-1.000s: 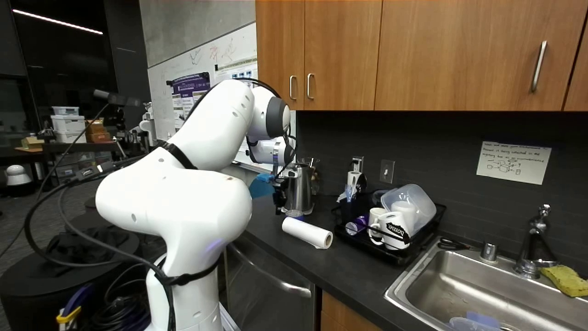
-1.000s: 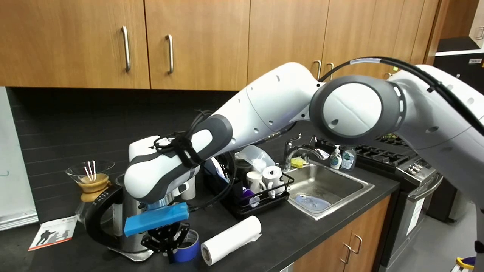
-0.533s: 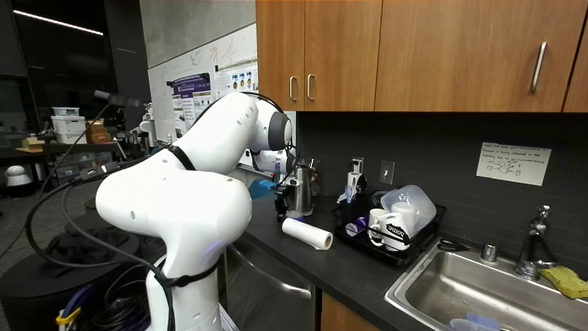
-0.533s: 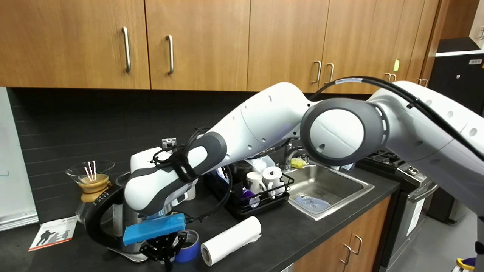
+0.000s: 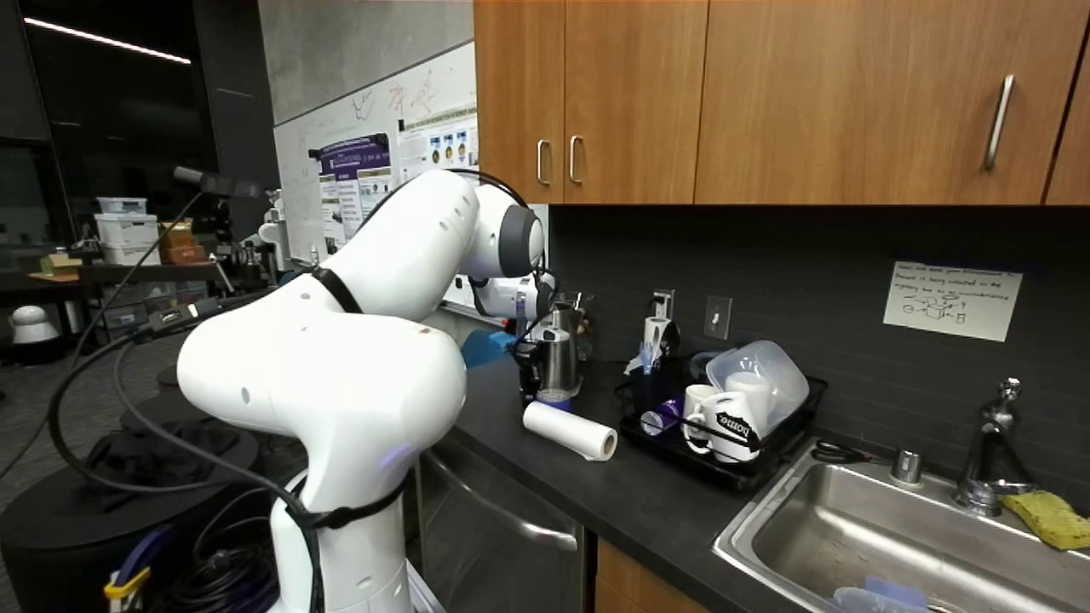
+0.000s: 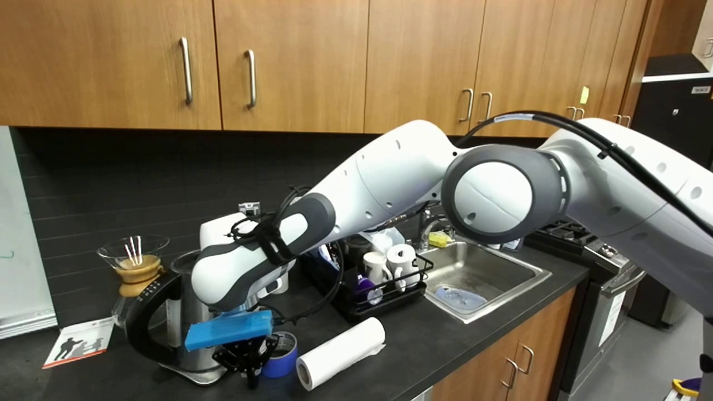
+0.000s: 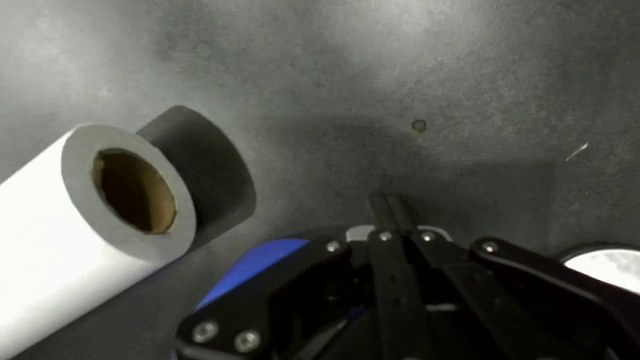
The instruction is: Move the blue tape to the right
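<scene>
Wrist view is showing one gripper (image 7: 390, 200), its two jaws pressing flat together, clenched. One roll of blue tape (image 7: 255, 262) is peeking out just beside it, mostly hidden from this camera; I cannot tell whether they are touching. In an exterior view this tape is lying flat on the dark counter (image 6: 423, 345), between the gripper and one white paper roll (image 6: 341, 353). One kettle (image 6: 194, 357) is standing on the gripper's other side. In both exterior views one black dish rack (image 6: 384, 301) is holding two handled mugs (image 6: 402, 262), and one sink (image 6: 490, 273) is sitting next to it, one yellow sponge (image 6: 439, 240) lying at its rim.
</scene>
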`<state>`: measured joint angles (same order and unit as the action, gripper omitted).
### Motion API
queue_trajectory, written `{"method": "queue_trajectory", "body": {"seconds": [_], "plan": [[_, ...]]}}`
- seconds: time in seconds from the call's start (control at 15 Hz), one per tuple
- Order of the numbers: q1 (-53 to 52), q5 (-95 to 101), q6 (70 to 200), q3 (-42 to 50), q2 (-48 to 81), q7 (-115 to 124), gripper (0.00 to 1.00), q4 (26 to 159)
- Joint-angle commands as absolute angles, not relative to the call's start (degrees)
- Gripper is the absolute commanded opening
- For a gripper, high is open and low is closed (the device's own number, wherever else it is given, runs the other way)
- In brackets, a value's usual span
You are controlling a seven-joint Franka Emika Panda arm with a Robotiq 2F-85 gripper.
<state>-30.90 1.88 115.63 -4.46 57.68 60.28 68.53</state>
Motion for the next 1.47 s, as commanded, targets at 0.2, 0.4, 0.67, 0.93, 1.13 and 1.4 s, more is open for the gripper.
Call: {"method": "queue_trajectory", "body": {"seconds": [0.2, 0.4, 0.67, 0.93, 1.13, 1.4], "plan": [[-31.42, 2.15, 118.45, -2.22, 57.19, 67.89, 0.0, 71.33], [-27.25, 0.23, 119.17, -1.74, 47.32, 67.81, 0.0, 81.43], [-22.93, -3.7, 123.33, -1.93, 39.43, 70.38, 0.0, 91.55], [-20.19, -5.86, 128.01, -2.15, 33.02, 71.63, 0.0, 101.44], [-19.62, -6.43, 130.17, -3.08, 30.13, 71.07, 0.0, 105.47], [-20.4, -7.07, 133.11, -6.2, 27.19, 69.27, 0.27, 106.74]]}}
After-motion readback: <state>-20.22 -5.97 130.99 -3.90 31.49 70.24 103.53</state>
